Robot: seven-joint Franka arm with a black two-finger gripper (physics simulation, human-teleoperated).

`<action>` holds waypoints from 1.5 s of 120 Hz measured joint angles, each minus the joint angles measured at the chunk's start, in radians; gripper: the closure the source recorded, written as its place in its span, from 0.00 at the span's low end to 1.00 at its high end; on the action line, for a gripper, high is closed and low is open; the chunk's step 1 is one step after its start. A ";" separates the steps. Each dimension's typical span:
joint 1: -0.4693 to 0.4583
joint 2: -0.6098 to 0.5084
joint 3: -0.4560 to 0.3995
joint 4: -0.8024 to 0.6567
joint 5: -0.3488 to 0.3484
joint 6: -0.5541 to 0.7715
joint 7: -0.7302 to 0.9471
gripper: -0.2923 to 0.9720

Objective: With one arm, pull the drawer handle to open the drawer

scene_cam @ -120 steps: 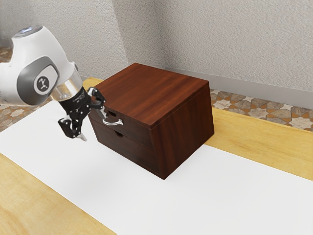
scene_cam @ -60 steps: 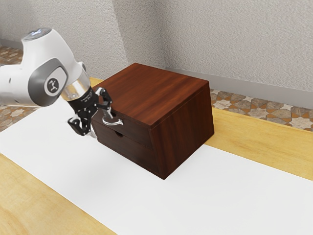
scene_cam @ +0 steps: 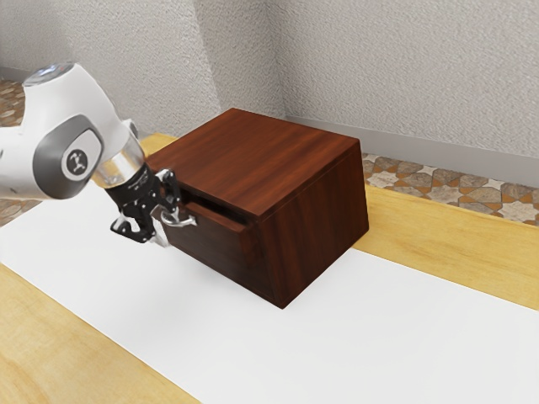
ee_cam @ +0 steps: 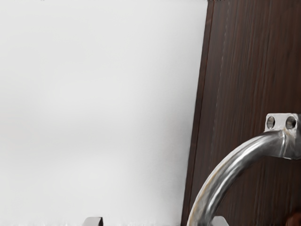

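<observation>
A dark wooden cabinet (scene_cam: 261, 160) stands on the white mat. Its upper drawer (scene_cam: 215, 244) sticks out a little toward the exterior view's left, with a dark slit showing under the cabinet top. My gripper (scene_cam: 164, 220) is at the drawer's curved metal handle (scene_cam: 180, 220), with its fingers on either side of the bar. In the wrist view the handle (ee_cam: 235, 165) arcs down from its mount on the drawer front (ee_cam: 254, 70) and passes between my two fingertips (ee_cam: 94, 220), close to one and well apart from the other. The gripper is open.
The white mat (scene_cam: 337, 328) covers a wooden table (scene_cam: 67, 353) that has free room in front of the cabinet and to the exterior view's right. A grey wall stands behind, and patterned floor tiles (scene_cam: 472, 189) lie beyond the table's far edge.
My hand moved in to the handle, then drew back toward the exterior view's left. The drawer front came out with it, and a gap opened under the cabinet top.
</observation>
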 joint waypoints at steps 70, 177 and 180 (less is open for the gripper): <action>0.098 -0.300 -0.017 -0.307 -0.032 0.026 0.000 0.75; -0.370 -0.234 0.156 0.314 0.031 -0.275 -0.043 0.29; -0.409 -0.212 0.186 0.336 0.043 -0.308 -0.053 0.28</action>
